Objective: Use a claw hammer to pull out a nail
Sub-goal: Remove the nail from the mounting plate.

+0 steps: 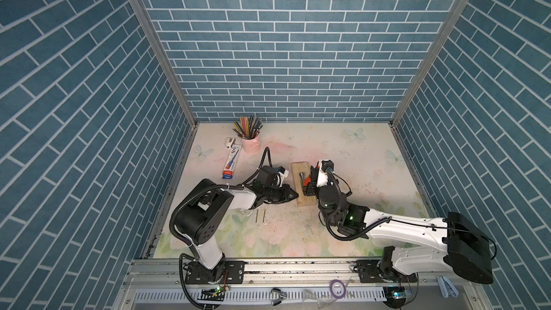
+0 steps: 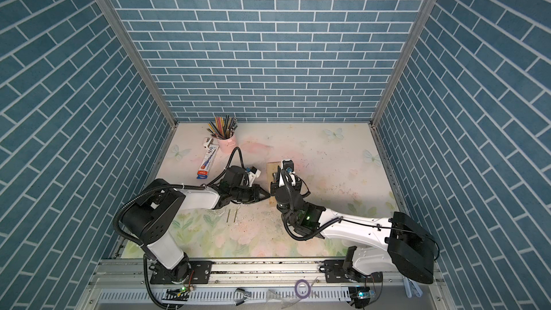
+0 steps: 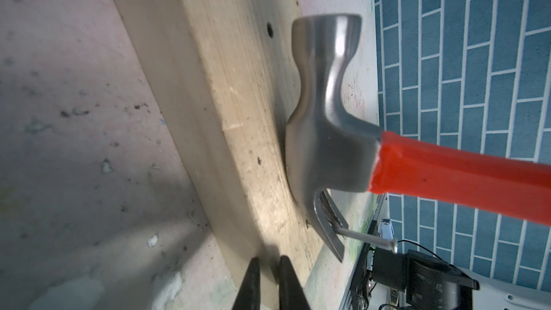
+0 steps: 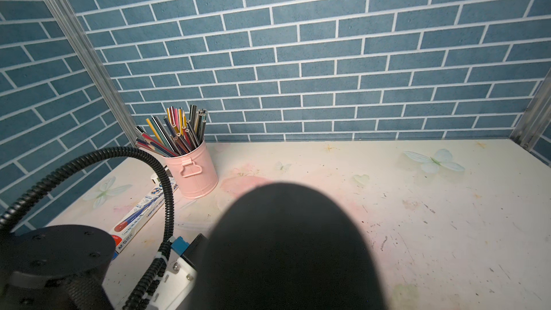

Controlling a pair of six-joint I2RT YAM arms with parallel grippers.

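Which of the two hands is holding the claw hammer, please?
The right hand: it is shut on the claw hammer above the wooden block, whereas the left hand holds nothing, its tips at the block's side.

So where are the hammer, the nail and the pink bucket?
claw hammer (image 3: 325, 144), left wrist view, on the steel head.
nail (image 3: 366, 237), left wrist view, on its shank.
pink bucket (image 4: 202, 183), right wrist view, on its wall.

Claw hammer (image 3: 328, 144): grey steel head, orange-red shaft. Crown of head bears on top face of wooden board (image 3: 226, 114); shaft stands away from board. Nail (image 3: 368, 237): thin, silver, seated in claw slot, shank projecting beyond claw, away from board.
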